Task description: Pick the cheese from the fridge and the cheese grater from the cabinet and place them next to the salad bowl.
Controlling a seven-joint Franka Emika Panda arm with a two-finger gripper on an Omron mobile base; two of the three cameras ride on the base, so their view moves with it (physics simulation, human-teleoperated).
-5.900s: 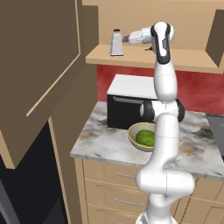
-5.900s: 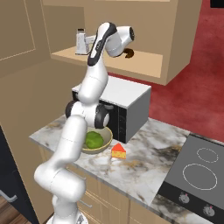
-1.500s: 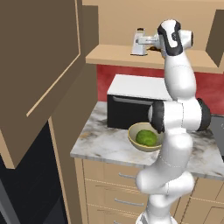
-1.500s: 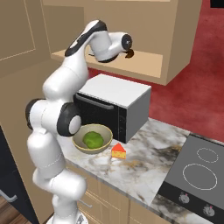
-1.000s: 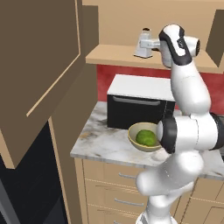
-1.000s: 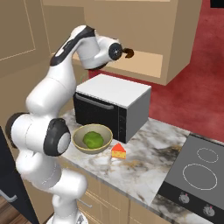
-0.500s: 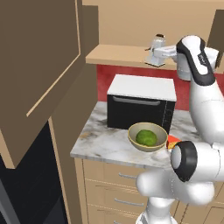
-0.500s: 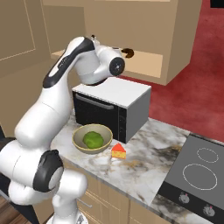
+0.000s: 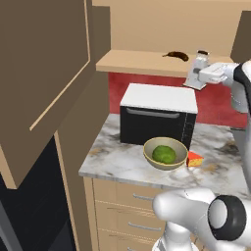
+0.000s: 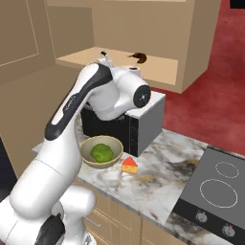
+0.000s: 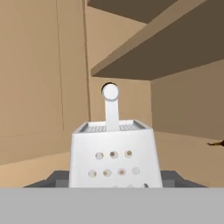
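Left base view: small grey metal tapered box grater hung at about 1 o'clock, upright, handle topmost, off the light tan wall cabinet's shelf and above the right end of the black white-topped microwave. The pincer pinched it from the right. Round beige bowl with the green lettuce ball sat on the marbled counter at about 4 o'clock of centre, with the orange-yellow cheese wedge just beside it at its 3 o'clock.

Right base view: white arm crossed the middle; grater handle peeked above the wrist at 11 o'clock. Bowl lay near and below, cheese at its 4 o'clock on the counter.

Hand view: grater filled the lower middle, long axis vertical, clamped between the dark fingers.

Judgement: cheese delivered; grater held clear of the cabinet. Bowl lay down and left of the pincer, so a descent to open counter beside it follows.
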